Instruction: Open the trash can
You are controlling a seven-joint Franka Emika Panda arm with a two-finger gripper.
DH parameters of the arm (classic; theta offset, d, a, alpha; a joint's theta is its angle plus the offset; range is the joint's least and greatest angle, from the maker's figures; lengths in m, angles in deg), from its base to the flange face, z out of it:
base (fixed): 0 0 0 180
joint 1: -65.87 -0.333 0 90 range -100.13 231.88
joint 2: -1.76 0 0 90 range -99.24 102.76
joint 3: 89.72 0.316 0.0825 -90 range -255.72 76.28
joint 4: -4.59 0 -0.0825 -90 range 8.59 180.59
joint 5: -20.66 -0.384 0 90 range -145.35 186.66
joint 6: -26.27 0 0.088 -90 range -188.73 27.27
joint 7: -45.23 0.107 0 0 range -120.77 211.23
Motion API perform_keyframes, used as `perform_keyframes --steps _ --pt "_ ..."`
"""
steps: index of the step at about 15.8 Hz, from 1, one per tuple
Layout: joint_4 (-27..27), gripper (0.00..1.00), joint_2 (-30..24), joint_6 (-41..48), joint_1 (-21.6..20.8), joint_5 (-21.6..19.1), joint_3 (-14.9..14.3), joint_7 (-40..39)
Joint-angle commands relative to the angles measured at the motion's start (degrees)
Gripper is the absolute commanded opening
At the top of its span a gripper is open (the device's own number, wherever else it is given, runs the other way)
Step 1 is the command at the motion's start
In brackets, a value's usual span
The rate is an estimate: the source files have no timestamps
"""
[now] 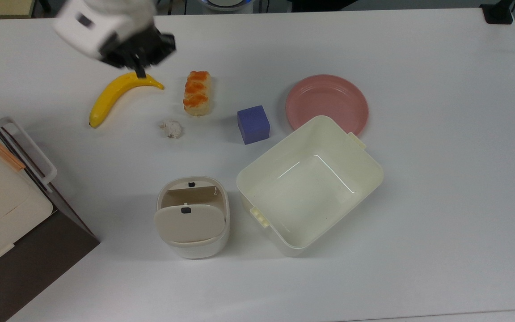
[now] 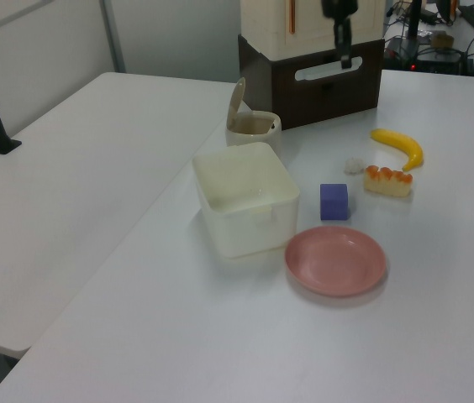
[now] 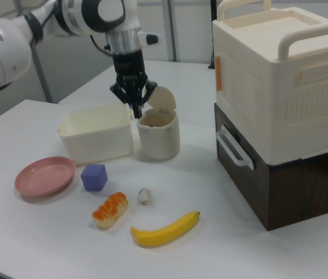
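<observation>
On the white table (image 1: pixel 418 201) in the top view, the trash can (image 1: pixel 193 218) stands toward six o'clock, its beige lid (image 1: pixel 190 222) tipped up and the hollow showing, just beside the cream tub (image 1: pixel 310 184) at its three o'clock. A purple cube (image 1: pixel 253 124) and a pink plate (image 1: pixel 327 103) lie past the tub toward twelve, with a banana (image 1: pixel 119 95), an orange-topped pastry (image 1: pixel 196 92) and a small white lump (image 1: pixel 172 128) off toward eleven. The gripper (image 1: pixel 140 70) hangs over the banana's tip, well apart from the bin; its fingers are shut. In the left view the bin (image 2: pixel 252 128) sits at twelve o'clock of the tub (image 2: pixel 245 197), lid raised, before the white-and-brown appliance (image 2: pixel 308 50); the gripper (image 2: pixel 345 59) is up at one o'clock, blurred. In the right view the bin (image 3: pixel 159 132) stands centre, just apart from the tub (image 3: pixel 96 132) at its nine o'clock, and the gripper (image 3: pixel 135 111) only seems to point down at its rim, the fingertips drawn together to a narrow point, holding nothing.
</observation>
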Motion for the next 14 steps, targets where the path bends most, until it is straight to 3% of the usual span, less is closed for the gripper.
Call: perform_keyframes --steps 1,3,6,7,8,9,10,14 --pt "4.67 0.00 -5.70 -0.37 3.71 -7.74 -0.72 -1.58" --pt "4.67 0.00 -6.14 -0.73 3.98 -9.06 -1.34 -1.40" --pt "4.67 0.26 -6.49 -1.77 4.07 -10.65 -2.31 1.13" --pt "4.93 0.45 -6.84 -3.09 3.98 -10.74 -2.31 2.63" --pt "6.85 0.74 -7.89 -4.93 3.98 -10.74 -2.31 4.21" --pt "8.35 0.96 -9.20 -6.42 3.98 -10.74 -2.39 4.83" --pt "10.02 1.00 -10.26 -7.74 3.98 -10.83 -2.40 4.84" --pt "12.14 1.00 -12.64 -8.28 3.72 -10.74 -2.48 5.54"
